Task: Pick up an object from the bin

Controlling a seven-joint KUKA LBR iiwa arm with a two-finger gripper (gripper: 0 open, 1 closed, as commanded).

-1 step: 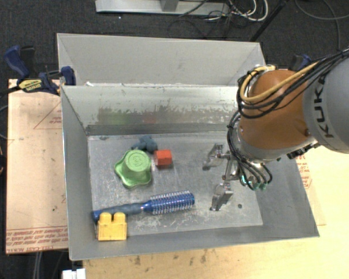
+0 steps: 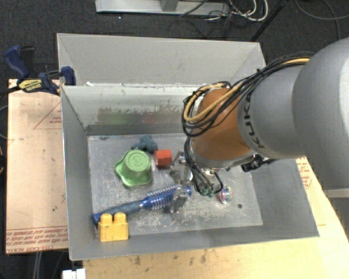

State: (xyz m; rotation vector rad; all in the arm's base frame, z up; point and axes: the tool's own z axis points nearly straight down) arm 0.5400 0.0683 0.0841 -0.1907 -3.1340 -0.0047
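Observation:
My gripper (image 2: 179,186) hangs low over the middle of the bin, under the arm's orange cover. Directly beneath it lies the right end of a blue brush (image 2: 154,200) with a ribbed, coiled middle; its handle runs down-left across the floor. Just left of the gripper sits a small orange-red block (image 2: 163,158). A green upturned cup (image 2: 134,168) lies further left. To the gripper's right rests a small shiny clear thing (image 2: 224,196).
A yellow toy brick (image 2: 113,226) lies at the front left by the brush handle's end. A grey-blue piece (image 2: 145,143) sits behind the green cup near the back wall. The arm covers the bin's right rear part.

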